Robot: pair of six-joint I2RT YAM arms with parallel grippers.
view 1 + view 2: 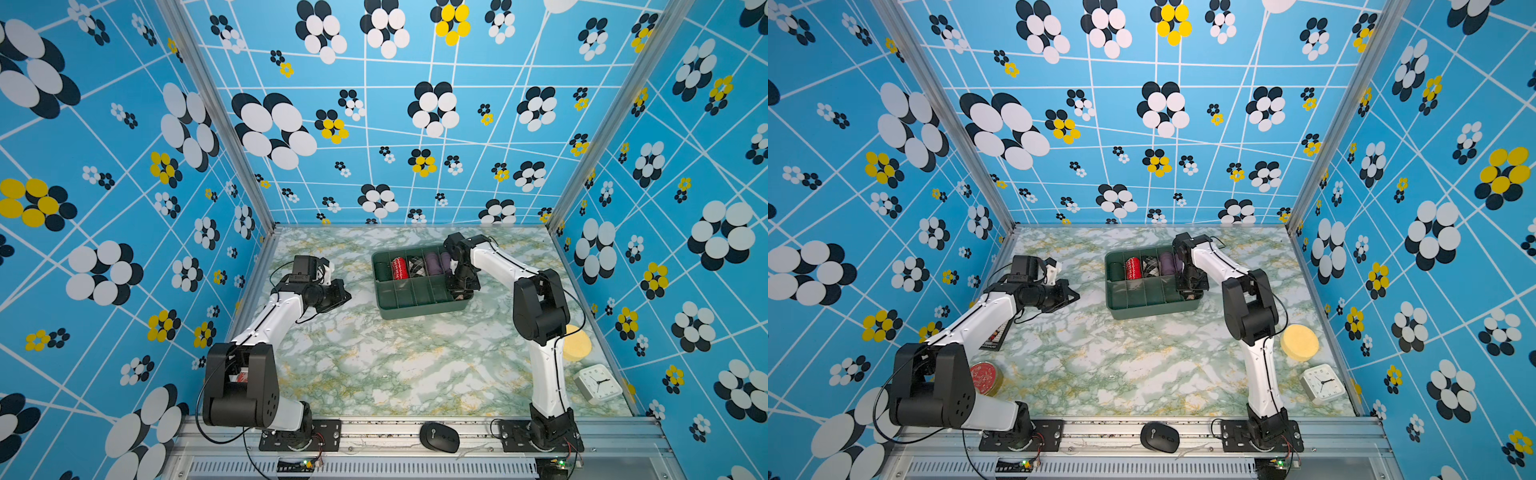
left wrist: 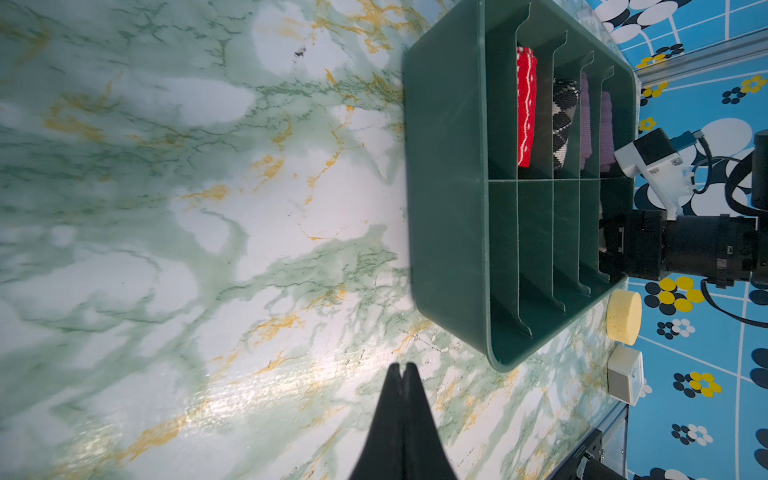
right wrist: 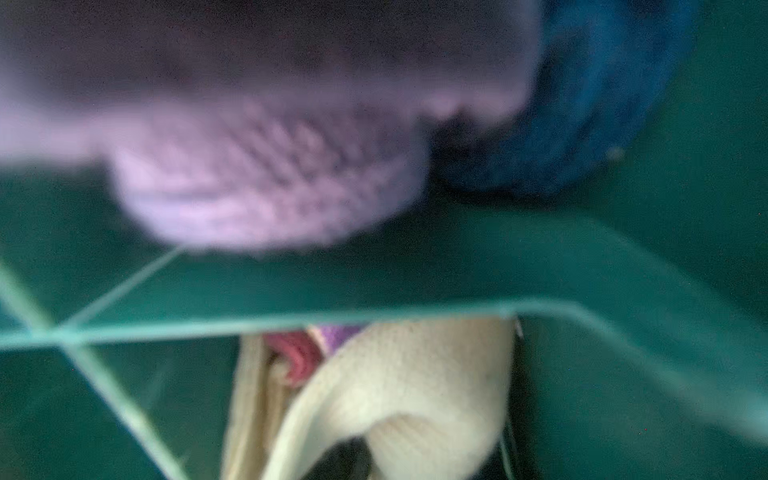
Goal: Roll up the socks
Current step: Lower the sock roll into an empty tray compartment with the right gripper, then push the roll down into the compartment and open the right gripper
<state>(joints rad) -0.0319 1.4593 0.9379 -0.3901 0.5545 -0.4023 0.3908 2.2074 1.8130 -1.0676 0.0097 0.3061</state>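
Closest to the right wrist camera, the socks (image 3: 415,395) show as a tan ribbed bundle with a bit of maroon and purple at its core. The right gripper (image 1: 460,291) is clamped on them. Its fingers barely show in that blurred view, so I judge the grip from the fabric filling the space between them. Both top views place that gripper down inside the green tray (image 1: 419,313), in the front-row compartment at the end nearest the right edge of the worktop (image 1: 395,374). Just across the cross divider (image 3: 291,322) lies a purple roll (image 3: 266,187). The left gripper (image 2: 401,370) is closed on nothing and hovers above bare worktop just left of the tray, a short gap from it.

The step looks like seating the bundle. To do it well, lower until the roll rests on the compartment floor and keep it off the divider's rim. Then part the jaws only a little and lift straight up. An outer flap looks loose, so a sideways pull could catch the fabric and undo the roll.
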